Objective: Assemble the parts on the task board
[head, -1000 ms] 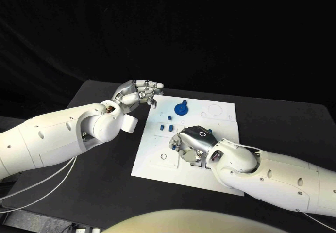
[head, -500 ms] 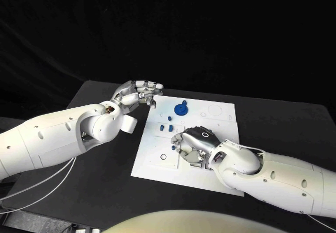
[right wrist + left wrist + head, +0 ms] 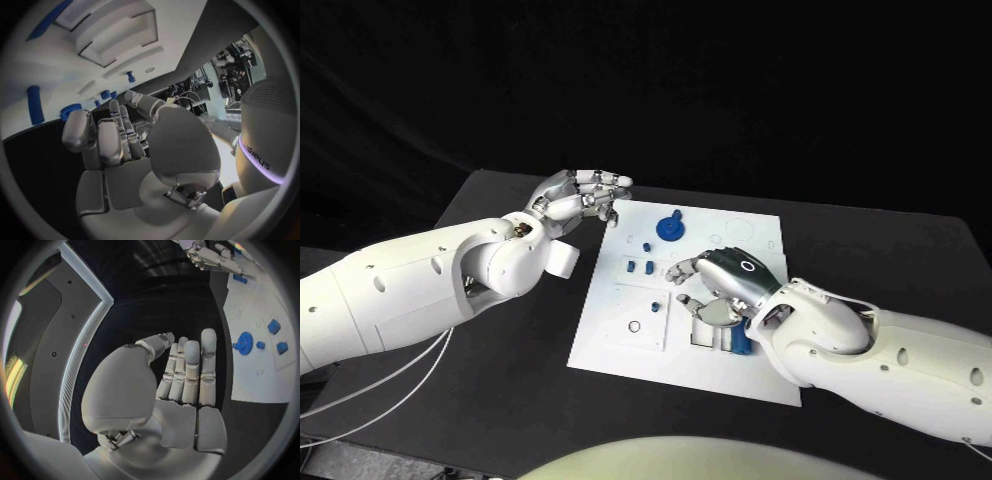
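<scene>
White board (image 3: 625, 300) lies mid-frame on the black bench (image 3: 488, 390). Left hand (image 3: 581, 193) hovers at the board's upper-left corner, just off its edge; fingers (image 3: 190, 367) straight and side by side, thumb bent in beside them, holding nothing. Right hand (image 3: 721, 285) sits over the board's centre-right, back of hand up, fingers curled down toward the board; they grip nothing. Round blue part (image 3: 672, 226) sits near the board's top, centre. Two small blue parts (image 3: 640, 267) lie side by side below it, a tiny one (image 3: 648, 245) between. A long blue part (image 3: 738, 338) lies just below the right hand, near the wrist. In the left wrist view the round part (image 3: 244, 343) and small parts (image 3: 274, 326) show at frame right.
</scene>
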Robot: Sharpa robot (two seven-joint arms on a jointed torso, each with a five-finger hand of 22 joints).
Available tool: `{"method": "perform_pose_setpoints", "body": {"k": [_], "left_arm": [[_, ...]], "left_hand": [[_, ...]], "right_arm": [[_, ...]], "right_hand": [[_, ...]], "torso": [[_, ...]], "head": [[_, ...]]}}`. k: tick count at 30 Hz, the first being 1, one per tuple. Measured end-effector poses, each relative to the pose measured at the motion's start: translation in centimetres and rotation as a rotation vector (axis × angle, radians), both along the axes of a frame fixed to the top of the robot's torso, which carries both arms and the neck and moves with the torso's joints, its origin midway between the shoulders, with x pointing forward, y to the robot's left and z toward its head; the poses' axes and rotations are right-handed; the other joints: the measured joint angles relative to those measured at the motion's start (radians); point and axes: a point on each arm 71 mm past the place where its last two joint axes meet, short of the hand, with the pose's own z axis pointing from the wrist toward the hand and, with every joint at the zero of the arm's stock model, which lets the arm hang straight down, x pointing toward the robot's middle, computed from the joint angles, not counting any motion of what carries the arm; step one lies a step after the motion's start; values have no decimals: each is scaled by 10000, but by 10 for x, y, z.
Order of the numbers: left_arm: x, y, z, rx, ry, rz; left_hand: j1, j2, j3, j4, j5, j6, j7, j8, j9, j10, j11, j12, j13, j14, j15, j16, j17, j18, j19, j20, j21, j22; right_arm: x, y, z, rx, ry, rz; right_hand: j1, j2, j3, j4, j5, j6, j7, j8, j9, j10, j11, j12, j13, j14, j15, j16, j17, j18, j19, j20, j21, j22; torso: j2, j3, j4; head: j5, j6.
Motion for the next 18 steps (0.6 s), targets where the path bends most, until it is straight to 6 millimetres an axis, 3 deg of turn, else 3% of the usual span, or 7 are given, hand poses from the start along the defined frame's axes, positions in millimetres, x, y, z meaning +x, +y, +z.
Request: {"method": "perform_pose_setpoints", "body": {"k": [3,6,8,10,15,18], "left_arm": [[0,0,0,6,3,5],[0,0,0,11,7,6],[0,1,0,14,10,6],[0,1,0,16,12,7],[0,1,0,24,15,14],[0,1,0,25,15,15]], "left_hand": [[0,0,0,0,0,0,0,0,0,0,0,0,-1,0,0,0,0,1,0,0,0,0],[0,0,0,0,0,0,0,0,0,0,0,0,-1,0,0,0,1,0,0,0,0,0],[0,0,0,0,0,0,0,0,0,0,0,0,-1,0,0,0,1,0,0,0,0,0],[0,0,0,0,0,0,0,0,-1,0,0,0,-1,0,0,0,1,0,0,0,0,0],[0,0,0,0,0,0,0,0,-1,0,0,0,-2,0,0,0,1,0,0,0,0,1],[0,0,0,0,0,0,0,0,-1,0,-1,0,-2,0,0,0,1,0,0,0,0,1]], "right_arm": [[9,-16,15,-6,-157,-336],[20,-32,27,-228,-151,-668],[27,-43,33,-533,-23,-867],[32,-50,35,-792,134,-1003],[41,-66,32,-1512,674,-1255],[45,-72,30,-1847,941,-1319]], "right_hand": [[-7,-7,-84,84,0,-4,-7,0,0,74,-23,34,-4,17,-17,24,47,-1,0,0,13,48],[-335,-335,-569,271,256,-179,-83,-88,-5,-81,-59,98,-86,39,-39,24,4,-1,35,-35,-17,-12],[-479,-478,-843,373,528,-327,-184,-178,-24,-261,-96,113,-129,39,-39,24,-59,0,35,-35,-162,-109],[-566,-566,-1211,473,692,-513,-175,-235,-36,-482,-114,113,-171,14,-64,24,-166,-2,-63,-88,-357,-260],[-503,-589,-1694,567,752,-541,-181,-235,-12,-590,-144,206,-183,0,-77,-15,-256,-1,-95,-88,-454,-324],[-353,-456,-1782,564,815,-529,-193,-229,24,-625,-109,298,-193,0,-77,-15,-261,-1,-95,-88,-454,-325]], "torso": [[-3,-2,-8],[-3,-6,-13],[-4,-7,-15],[-4,-7,-16],[0,-6,-15],[10,0,-13]], "head": [[-53,42],[-143,99],[-222,135],[-314,175],[-477,256],[-533,281]]}}
